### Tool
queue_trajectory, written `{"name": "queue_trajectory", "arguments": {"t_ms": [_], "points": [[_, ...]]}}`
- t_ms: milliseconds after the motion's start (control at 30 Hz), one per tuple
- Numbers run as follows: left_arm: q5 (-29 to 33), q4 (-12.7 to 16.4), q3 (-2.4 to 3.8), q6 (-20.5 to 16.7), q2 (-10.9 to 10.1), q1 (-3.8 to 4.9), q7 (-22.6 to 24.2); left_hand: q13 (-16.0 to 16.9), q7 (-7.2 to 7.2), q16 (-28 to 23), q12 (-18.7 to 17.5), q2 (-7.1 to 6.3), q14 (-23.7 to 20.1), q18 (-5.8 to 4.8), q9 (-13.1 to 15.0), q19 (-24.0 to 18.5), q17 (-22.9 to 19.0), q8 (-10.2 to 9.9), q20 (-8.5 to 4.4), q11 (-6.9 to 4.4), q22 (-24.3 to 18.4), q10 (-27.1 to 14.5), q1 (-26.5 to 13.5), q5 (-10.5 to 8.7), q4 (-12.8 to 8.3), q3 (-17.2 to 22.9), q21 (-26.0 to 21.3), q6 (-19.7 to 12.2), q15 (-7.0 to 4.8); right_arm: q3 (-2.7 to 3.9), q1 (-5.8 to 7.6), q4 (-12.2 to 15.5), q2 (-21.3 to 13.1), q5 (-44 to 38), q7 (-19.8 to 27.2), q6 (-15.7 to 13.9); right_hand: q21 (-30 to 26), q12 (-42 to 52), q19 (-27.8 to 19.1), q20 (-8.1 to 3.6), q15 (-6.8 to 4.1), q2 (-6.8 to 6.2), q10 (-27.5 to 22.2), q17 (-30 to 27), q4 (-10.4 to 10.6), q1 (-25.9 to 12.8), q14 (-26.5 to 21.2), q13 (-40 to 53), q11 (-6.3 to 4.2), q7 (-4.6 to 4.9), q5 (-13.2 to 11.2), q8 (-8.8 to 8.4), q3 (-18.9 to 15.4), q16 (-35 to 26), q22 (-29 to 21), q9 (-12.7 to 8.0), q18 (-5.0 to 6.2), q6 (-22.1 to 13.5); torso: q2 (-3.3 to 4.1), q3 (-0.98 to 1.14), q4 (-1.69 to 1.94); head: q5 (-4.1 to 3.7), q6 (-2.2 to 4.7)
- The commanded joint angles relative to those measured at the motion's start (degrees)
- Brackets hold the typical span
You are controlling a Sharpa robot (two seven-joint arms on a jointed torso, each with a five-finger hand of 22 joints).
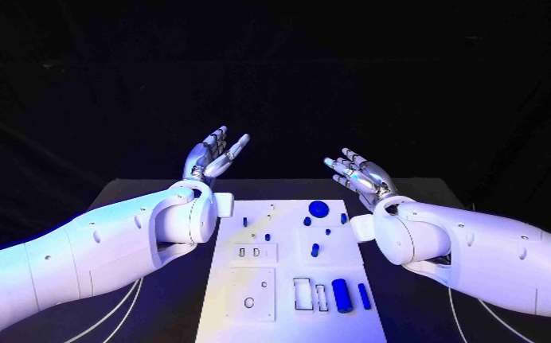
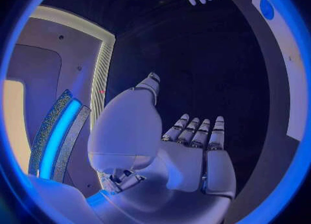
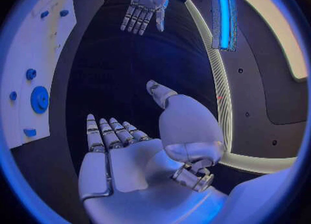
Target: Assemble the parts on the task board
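Both the silver left hand (image 1: pixel 215 154) and silver right hand (image 1: pixel 361 172) hover empty with fingers spread beyond the white rectangular task board (image 1: pixel 247 271) on the black surface (image 1: pixel 155 311), whose small blue plastic parts (image 1: pixel 340 294) look light, rigid and slick, best pinched across their sides.

Black backdrop (image 1: pixel 275 56) behind black table (image 1: pixel 150 200); blue light strip (image 3: pixel 222 16) on wall.
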Motion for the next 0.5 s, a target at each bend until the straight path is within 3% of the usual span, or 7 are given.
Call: {"name": "queue_trajectory", "arguments": {"t_ms": [33,133,300,333,367,400,500], "points": [[0.3,0.0,0.05,3.7,0.1,0.08,1.8,0.1,5.04,0.4,0.3,-0.21,0.3,0.71,0.1,0.3,0.1,0.5,0.98,0.79,0.1,0.2,2.9,0.45,0.9,0.2,0.3,0.8,0.79,-0.86,0.99,-0.7,0.1,-2.8,-3.9,11.7,0.9,0.7,1.7,0.74,0.89,0.02,2.5,0.5,-0.7,3.2,2.1,0.3,0.79,9.68,0.6,0.63,1.6,0.6,0.4,0.5,0.48,1.9,0.0,-0.01,0.01,-0.01,0.0],[0.3,0.0,0.05,3.7,0.1,0.08,1.8,0.1,5.04,0.4,0.4,-0.21,0.3,0.71,0.1,0.3,0.1,0.5,0.98,0.8,0.1,0.2,2.9,0.45,0.9,0.2,0.3,0.8,0.8,-1.64,1.73,-1.1,0.2,-3.2,-4.7,14.0,1.8,1.1,3.6,0.71,0.86,-0.3,5.7,1.0,-1.6,4.7,5.2,0.6,0.76,9.66,0.4,1.3,2.2,1.3,0.8,1.0,0.51,4.1,0.0,-0.01,0.01,-0.01,0.0],[0.3,0.0,0.05,3.7,0.1,0.08,1.8,0.3,6.06,0.7,0.6,0.4,1.5,0.36,0.4,1.0,0.4,0.9,1.14,1.89,0.3,1.4,3.3,0.44,0.8,0.3,0.7,1.8,1.43,-2.15,2.2,-1.4,0.2,-3.4,-5.2,15.4,4.7,3.3,10.7,0.74,0.56,-1.45,20.0,3.3,-3.9,9.4,18.1,1.7,0.79,9.52,0.7,4.73,3.3,4.8,2.0,3.3,0.92,14.0,0.0,-0.01,0.01,-0.01,0.0],[-1.3,-0.4,-0.1,7.1,-1.6,0.08,1.1,0.4,6.34,0.9,0.6,0.56,2.0,0.14,0.5,1.3,0.5,1.0,1.18,2.19,0.4,1.9,3.4,0.44,0.8,0.4,0.8,2.1,1.68,-2.13,2.48,-3.6,-0.2,-17.6,-3.1,9.9,5.6,3.9,13.1,0.71,0.32,-1.86,24.5,3.8,-4.4,10.4,21.5,2.0,0.57,9.18,1.2,6.04,3.5,5.6,2.3,4.1,0.98,17.6,0.62,-0.36,-0.05,-0.76,-0.11],[-1.7,-0.3,-0.11,7.4,-1.8,0.08,1.0,0.4,6.58,1.0,0.7,0.7,2.6,-0.08,0.6,1.6,0.6,1.1,1.21,2.43,0.4,2.3,3.4,0.43,0.8,0.4,1.0,2.4,1.92,-2.12,2.54,-3.6,-0.3,-18.8,-3.1,9.5,6.7,4.6,16.3,0.61,-0.02,-2.81,29.8,4.6,-5.2,11.7,26.3,2.2,0.25,8.52,1.4,8.08,3.7,6.9,2.7,5.3,1.46,23.0,0.76,-0.36,0.02,-0.83,-0.04],[-2.1,-0.2,-0.12,7.8,-2.0,0.09,0.9,0.5,7.66,1.6,0.9,1.15,4.7,-1.24,0.9,2.9,1.1,1.6,1.33,3.54,0.7,3.5,3.7,0.48,0.7,0.7,1.5,3.5,3.2,-2.11,2.62,-3.7,-0.4,-20.5,-3.1,9.0,8.0,4.8,20.7,0.61,-0.52,-3.85,34.4,5.0,-5.9,13.1,30.3,2.3,-0.23,7.99,0.9,9.1,3.6,7.7,3.0,5.9,2.13,26.2,0.87,-0.39,0.09,-0.9,-0.13],[-2.8,0.3,-0.13,8.6,-2.7,0.1,0.6,0.6,8.22,2.1,1.0,1.23,6.6,-2.41,1.2,4.8,1.5,1.9,1.33,4.15,1.1,4.8,4.2,0.41,0.7,1.0,2.4,4.4,4.29,-2.08,2.9,-3.7,-0.7,-25.2,-3.5,7.8,10.6,4.9,30.3,0.53,-1.44,-5.0,43.3,6.1,-6.3,15.1,39.8,2.7,-1.07,7.63,0.6,11.12,3.5,9.4,3.5,7.2,3.18,33.2,1.19,-0.45,0.2,-0.91,-0.18]]}}
